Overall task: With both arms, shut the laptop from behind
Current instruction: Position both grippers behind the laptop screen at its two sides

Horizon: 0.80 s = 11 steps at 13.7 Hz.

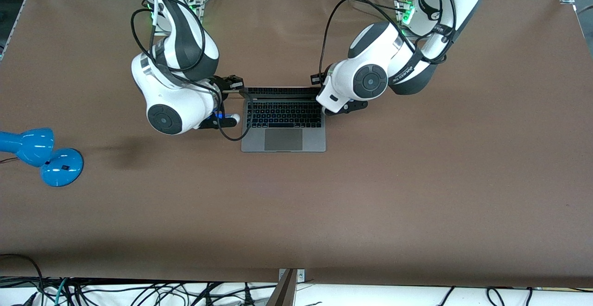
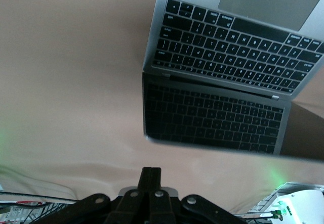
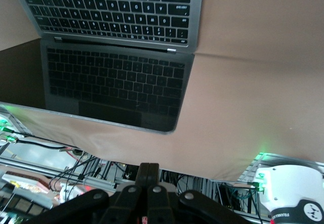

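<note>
The space-grey laptop [image 1: 283, 125] stands open in the middle of the table, keyboard up, its lid [image 1: 278, 92] raised on the robots' side. My right gripper [image 1: 238, 87] is at the lid's corner toward the right arm's end. My left gripper [image 1: 322, 86] is at the lid's other corner. In the left wrist view the fingers [image 2: 151, 174] are shut and empty above the lid's top edge, with the dark screen [image 2: 212, 118] mirroring the keys. In the right wrist view the fingers [image 3: 148, 171] are shut and empty above the screen [image 3: 111, 87].
A blue lamp [image 1: 41, 155] lies at the right arm's end of the table, nearer the front camera than the laptop. Black cables trail from both wrists beside the lid. The brown table [image 1: 417, 181] spreads wide around the laptop.
</note>
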Available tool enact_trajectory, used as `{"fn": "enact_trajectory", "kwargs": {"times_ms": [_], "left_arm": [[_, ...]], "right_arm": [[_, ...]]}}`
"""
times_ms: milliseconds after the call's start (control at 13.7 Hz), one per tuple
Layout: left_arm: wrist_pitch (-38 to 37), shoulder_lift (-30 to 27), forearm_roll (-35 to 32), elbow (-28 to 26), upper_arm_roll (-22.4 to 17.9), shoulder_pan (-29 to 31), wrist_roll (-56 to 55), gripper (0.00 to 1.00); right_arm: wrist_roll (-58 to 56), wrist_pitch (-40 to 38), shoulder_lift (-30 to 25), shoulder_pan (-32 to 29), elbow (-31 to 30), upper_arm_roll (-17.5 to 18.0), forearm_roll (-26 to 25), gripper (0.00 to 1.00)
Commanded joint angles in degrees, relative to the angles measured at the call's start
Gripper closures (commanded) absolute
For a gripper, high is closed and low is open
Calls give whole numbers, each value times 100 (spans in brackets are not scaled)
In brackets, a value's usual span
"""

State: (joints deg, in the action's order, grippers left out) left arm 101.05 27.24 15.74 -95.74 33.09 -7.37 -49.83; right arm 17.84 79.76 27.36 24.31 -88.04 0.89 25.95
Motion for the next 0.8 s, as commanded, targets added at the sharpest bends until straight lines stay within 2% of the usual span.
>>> {"fn": "enact_trajectory", "kwargs": {"times_ms": [0, 219, 510, 728], "left_arm": [[177, 202, 26, 135, -4, -19, -28, 100], [222, 456, -334, 362, 5, -28, -89, 100], [231, 685, -352, 504, -13, -28, -71, 100], [231, 879, -545, 724, -13, -63, -132, 100]], "right_arm": [[88, -57, 59, -31, -47, 34, 164, 100], [88, -13, 147, 39, -64, 43, 164, 100], [70, 101, 191, 30, -38, 34, 156, 100], [-9, 557, 296, 21, -38, 25, 121, 100]]}}
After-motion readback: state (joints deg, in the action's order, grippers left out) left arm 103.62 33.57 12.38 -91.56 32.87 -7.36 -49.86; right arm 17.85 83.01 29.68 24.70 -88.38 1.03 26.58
